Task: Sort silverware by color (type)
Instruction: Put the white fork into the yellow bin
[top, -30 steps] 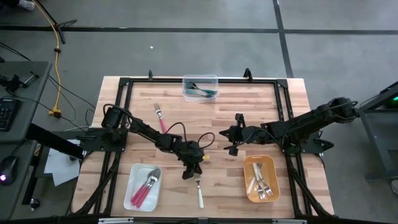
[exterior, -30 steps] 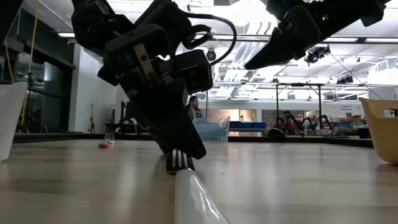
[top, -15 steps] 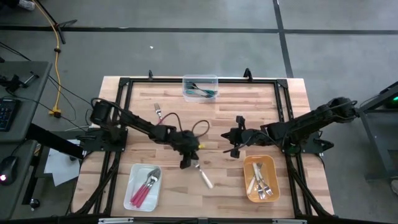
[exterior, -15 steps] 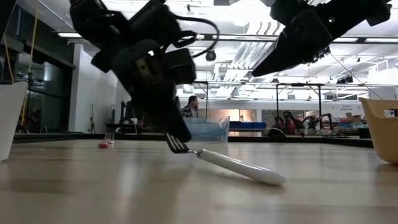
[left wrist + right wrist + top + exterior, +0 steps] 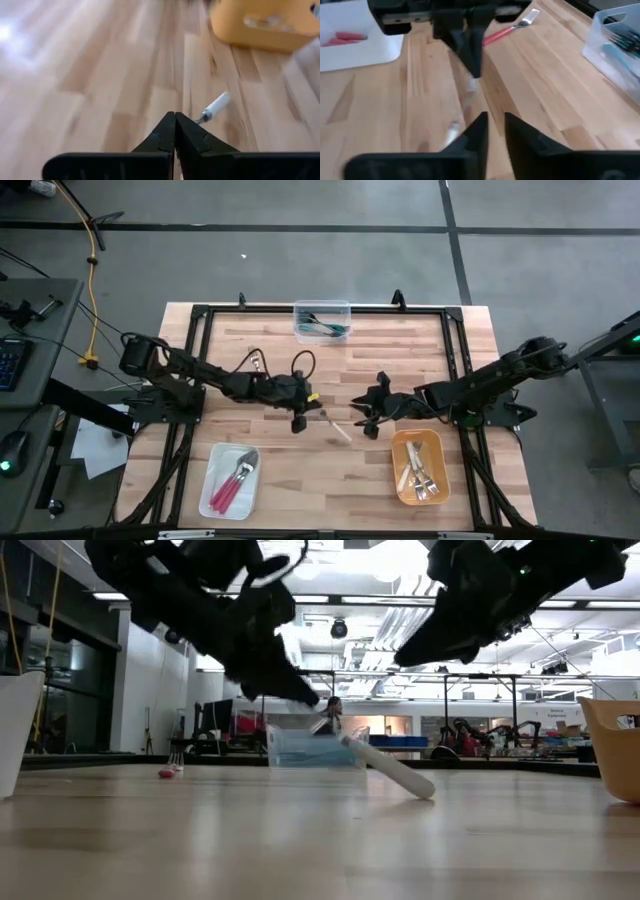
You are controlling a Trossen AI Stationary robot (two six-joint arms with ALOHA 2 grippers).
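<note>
A fork with a white handle (image 5: 336, 427) slants down from my left gripper (image 5: 314, 411), which is shut on its metal end near the table's middle. In the low view the handle (image 5: 392, 768) slopes down from my left gripper (image 5: 305, 695). My right gripper (image 5: 366, 423) hovers just right of the handle's free end with its fingers a little open (image 5: 492, 131) and nothing between them. A pink-handled fork (image 5: 258, 364) lies flat on the table at the far left, partly under my left arm. My left gripper pinches the fork's metal end (image 5: 202, 118) between its two shut fingers, which hide the tines. The fingers slant downward toward the table's right side. The fork runs on from the fingertips with its white handle (image 5: 217, 105) sloping down. The handle's free end touches the table.
A white tray (image 5: 216, 498) with pink-handled forks stands near left. An orange bin (image 5: 402, 480) with white-handled forks stands near right, close under my right arm. A clear box (image 5: 322, 309) with teal-handled forks sits at the far edge. Black frame rails run around the table.
My left gripper has risen and moved toward the far edge, keeping hold of the white-handled fork. The fork first lay flat with its handle toward the near edge. Its head was lifted, and the fork has swung so the handle points toward my right gripper.
</note>
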